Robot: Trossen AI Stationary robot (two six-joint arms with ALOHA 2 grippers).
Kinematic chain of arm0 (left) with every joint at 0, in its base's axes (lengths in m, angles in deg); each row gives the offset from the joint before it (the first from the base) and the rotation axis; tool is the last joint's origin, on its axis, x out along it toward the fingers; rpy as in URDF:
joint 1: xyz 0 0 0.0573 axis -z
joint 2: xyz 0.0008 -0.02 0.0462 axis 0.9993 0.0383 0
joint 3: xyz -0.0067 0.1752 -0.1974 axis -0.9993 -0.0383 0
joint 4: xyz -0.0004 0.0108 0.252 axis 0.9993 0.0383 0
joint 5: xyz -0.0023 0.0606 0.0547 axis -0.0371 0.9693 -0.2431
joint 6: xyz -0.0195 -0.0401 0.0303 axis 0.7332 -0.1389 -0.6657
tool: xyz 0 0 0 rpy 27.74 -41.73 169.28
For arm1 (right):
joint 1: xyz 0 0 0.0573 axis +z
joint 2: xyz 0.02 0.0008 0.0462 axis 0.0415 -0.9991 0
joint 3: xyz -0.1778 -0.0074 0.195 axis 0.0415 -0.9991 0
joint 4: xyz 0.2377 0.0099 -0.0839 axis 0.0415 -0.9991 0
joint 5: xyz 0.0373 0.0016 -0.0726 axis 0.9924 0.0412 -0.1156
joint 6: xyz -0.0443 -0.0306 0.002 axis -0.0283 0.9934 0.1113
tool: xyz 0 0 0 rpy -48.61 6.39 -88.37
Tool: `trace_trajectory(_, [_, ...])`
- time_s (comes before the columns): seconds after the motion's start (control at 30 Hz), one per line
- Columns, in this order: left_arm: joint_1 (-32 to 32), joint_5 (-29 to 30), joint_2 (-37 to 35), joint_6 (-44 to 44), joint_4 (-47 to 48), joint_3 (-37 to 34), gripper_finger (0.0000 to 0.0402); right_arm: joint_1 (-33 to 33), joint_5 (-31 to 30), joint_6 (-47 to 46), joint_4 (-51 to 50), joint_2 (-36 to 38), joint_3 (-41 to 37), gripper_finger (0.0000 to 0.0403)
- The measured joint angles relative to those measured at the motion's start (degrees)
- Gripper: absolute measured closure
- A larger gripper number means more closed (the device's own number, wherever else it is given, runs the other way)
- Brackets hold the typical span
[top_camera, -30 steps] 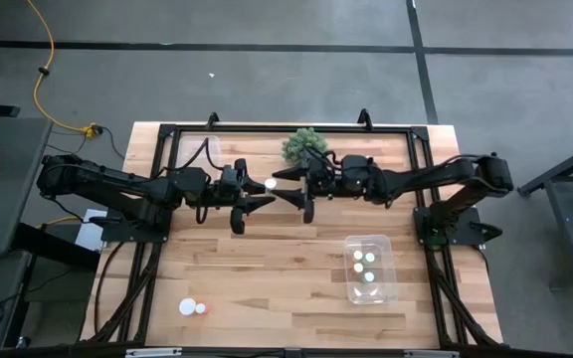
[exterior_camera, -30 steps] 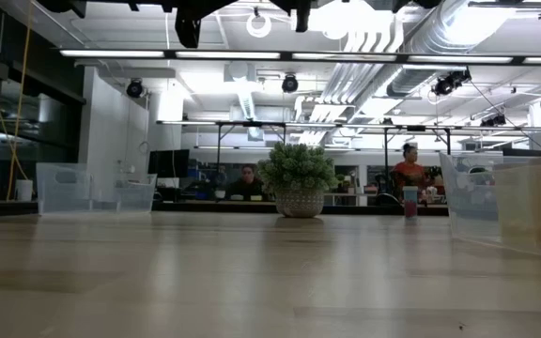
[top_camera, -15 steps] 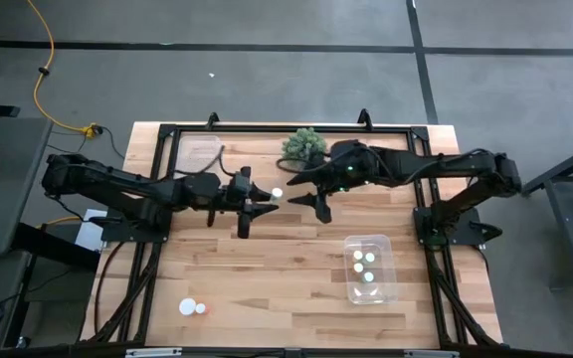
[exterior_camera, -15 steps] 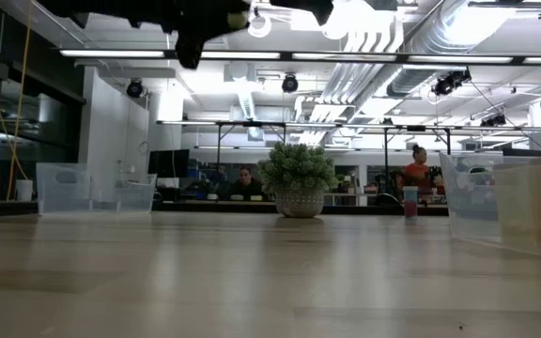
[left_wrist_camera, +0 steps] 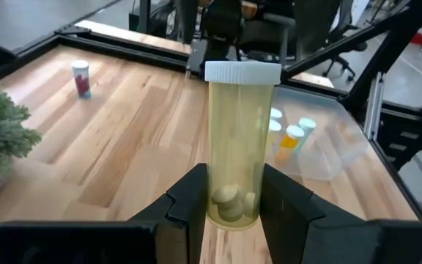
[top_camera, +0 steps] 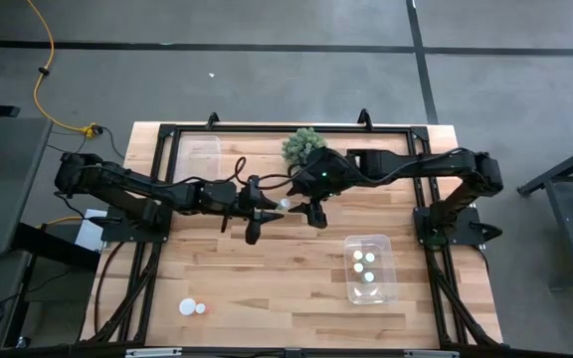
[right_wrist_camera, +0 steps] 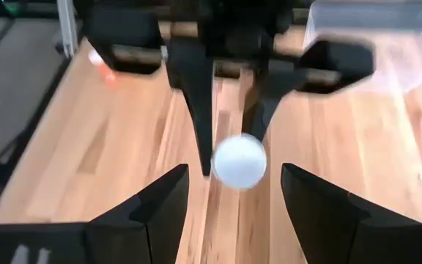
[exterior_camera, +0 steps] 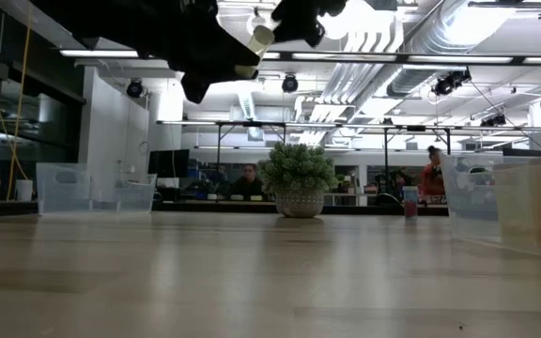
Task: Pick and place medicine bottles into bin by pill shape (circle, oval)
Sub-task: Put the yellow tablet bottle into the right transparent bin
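Robotics lab: wooden table [top_camera: 267, 278] on a black frame, grey concrete floor [top_camera: 267, 80], exposed ceiling ducts [exterior_camera: 411, 38], strip lights, far workbenches [exterior_camera: 346, 131] with people [exterior_camera: 433, 169] seated behind.

white-capped amber bottle [left_wrist_camera: 237, 143]; green plant [top_camera: 303, 145].

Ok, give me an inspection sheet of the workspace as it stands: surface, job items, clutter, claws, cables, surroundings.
Surface: wooden table, black frame around it.
Job's things: one medicine bottle held in mid-air, pills at its bottom; four capped bottles in the clear bin; two bottles loose near the front left.
Clutter: green plant ball at the back.
Claws: left claw shut on the medicine bottle; right claw open, facing its white cap.
Cables: yellow cable on the floor, left.
Surroundings: people at desks behind.
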Motion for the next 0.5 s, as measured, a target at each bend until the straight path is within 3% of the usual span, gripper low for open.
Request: trace_trajectory(0.5, [0.0,0.0,0.3,-0.6,0.2,0.0,0.0307,0.0,0.9,-1.1,1.8,-2.7,0.0,0.0192])
